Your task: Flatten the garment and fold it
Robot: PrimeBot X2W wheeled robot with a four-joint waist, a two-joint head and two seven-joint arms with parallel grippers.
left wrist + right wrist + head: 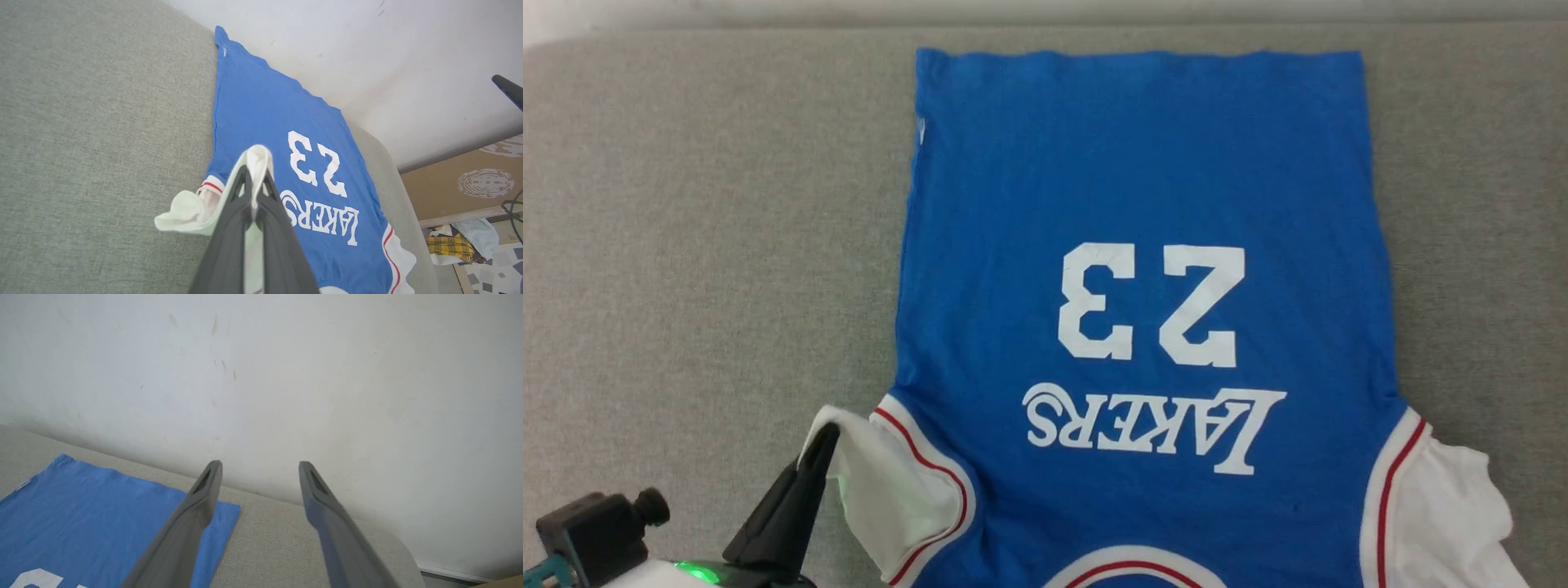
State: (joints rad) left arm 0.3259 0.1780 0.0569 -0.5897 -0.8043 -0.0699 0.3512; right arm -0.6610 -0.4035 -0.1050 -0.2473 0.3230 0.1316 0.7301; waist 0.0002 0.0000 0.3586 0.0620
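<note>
The garment [1143,204] lies print-up and mostly flat on the grey upholstered surface [686,245]. Its long axis runs straight away from the robot, with the hem at the far edge near the wall [286,355] and the collar at the near edge, so "23" and "LAKERS" read upside down in the head view. The blue body looks smooth; the 2 white sleeves are the untidy parts. The left sleeve [890,482] is lifted off the surface, its outer edge pinched between the closed fingers of the left gripper [823,437], which stands just outside the garment's left side. The right sleeve [1445,506] lies crumpled and loose at the opposite side. The right gripper [260,465] is spread wide and holds nothing; in its own wrist view the far right hem corner sits at its lower left. The body lies to the right of the left gripper, so the pinched sleeve would probably go either outward to flatten or inward across the long axis, and the left arm is the nearer one for that.
</note>
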